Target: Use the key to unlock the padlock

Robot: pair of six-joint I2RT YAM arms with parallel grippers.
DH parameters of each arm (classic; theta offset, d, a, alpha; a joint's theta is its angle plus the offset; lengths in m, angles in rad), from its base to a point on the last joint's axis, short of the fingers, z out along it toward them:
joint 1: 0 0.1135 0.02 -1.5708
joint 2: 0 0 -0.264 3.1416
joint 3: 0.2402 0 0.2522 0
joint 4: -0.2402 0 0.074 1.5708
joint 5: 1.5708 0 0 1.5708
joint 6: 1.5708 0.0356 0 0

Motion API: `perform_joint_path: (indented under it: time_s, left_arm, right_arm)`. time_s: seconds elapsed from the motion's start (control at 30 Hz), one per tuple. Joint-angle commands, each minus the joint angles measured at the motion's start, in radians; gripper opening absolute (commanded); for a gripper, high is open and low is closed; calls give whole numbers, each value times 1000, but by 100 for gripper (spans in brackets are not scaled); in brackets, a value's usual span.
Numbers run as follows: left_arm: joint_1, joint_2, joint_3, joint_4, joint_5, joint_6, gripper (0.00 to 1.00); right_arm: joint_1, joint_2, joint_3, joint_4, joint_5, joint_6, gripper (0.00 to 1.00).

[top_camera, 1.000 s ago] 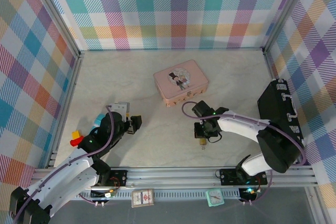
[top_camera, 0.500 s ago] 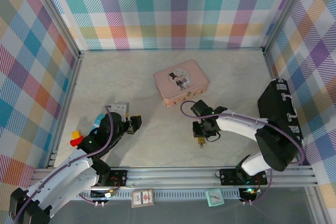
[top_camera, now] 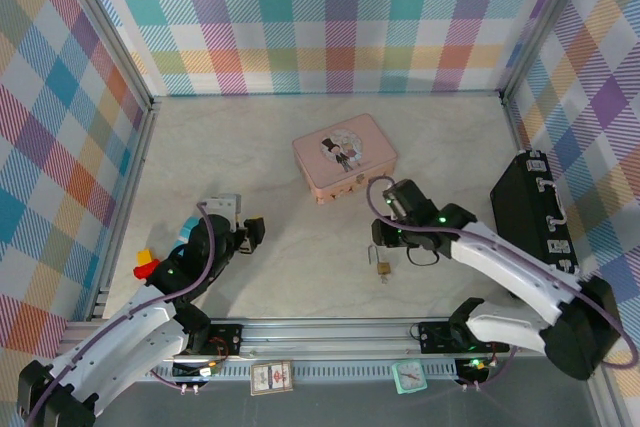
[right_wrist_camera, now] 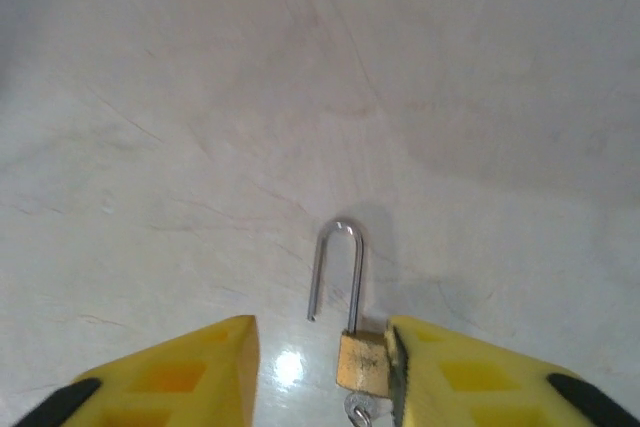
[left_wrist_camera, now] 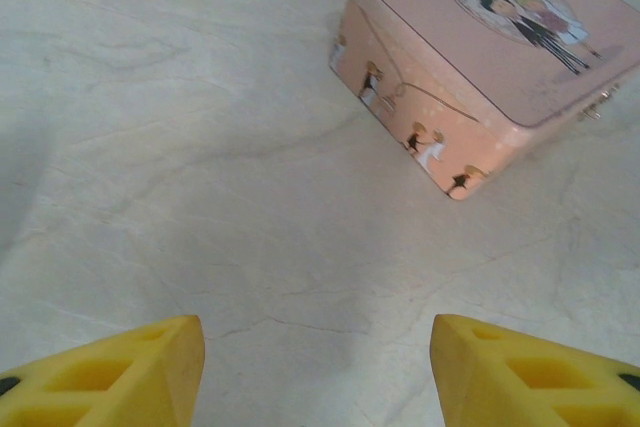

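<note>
Brass padlock (right_wrist_camera: 362,362) lies flat on marbled table (right_wrist_camera: 480,97) well below your right gripper's (right_wrist_camera: 320,335) jaws. Its boxy body rests on the table, unclamped. Jaws part-way apart. Thin silver shackle (right_wrist_camera: 340,267), U-shaped, has one leg free, bend pointing away from jaws. Silvery key (right_wrist_camera: 358,409) end at body's near side. Right arm is raised, wrist tipped down. Your left gripper (left_wrist_camera: 315,342) is raised, jaws wide over bare table. Pink tin (left_wrist_camera: 500,77), round-cornered, ahead of them.
</note>
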Motion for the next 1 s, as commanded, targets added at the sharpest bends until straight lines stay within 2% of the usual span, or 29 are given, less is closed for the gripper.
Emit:
perform_joint_path:
  time_s: [0.0,0.1,0.13,0.2,0.23,0.33,0.43,0.57,0.73,0.97]
  left_arm:
    - [-7,-39,61,-2,-146,14,62]
    - [-6,-56,75,14,-268,16,65]
    - [-6,-56,76,30,-305,19,69]
    - [-3,-47,82,51,-360,25,94]
    - [0,-39,87,58,-397,23,100]
    - [8,-5,85,118,-463,69,100]
    - [22,104,4,372,-497,253,100]
    - [84,310,-4,562,-537,329,100]
    - [201,521,38,622,-388,302,100]
    - [286,758,42,813,-294,357,100]
  right_arm:
    - [3,-106,-1,8,130,-89,53]
    - [3,-196,-32,83,255,-148,71]
    - [3,-223,-45,115,303,-169,77]
    - [3,-270,-79,196,392,-217,84]
    - [2,-295,-103,245,439,-240,88]
    - [-2,-353,-195,421,494,-342,94]
    - [-21,-380,-277,553,502,-357,96]
    - [-51,-323,-300,583,507,-356,98]
    - [-110,-252,-293,572,515,-364,100]
    - [-182,-197,-310,617,500,-387,99]
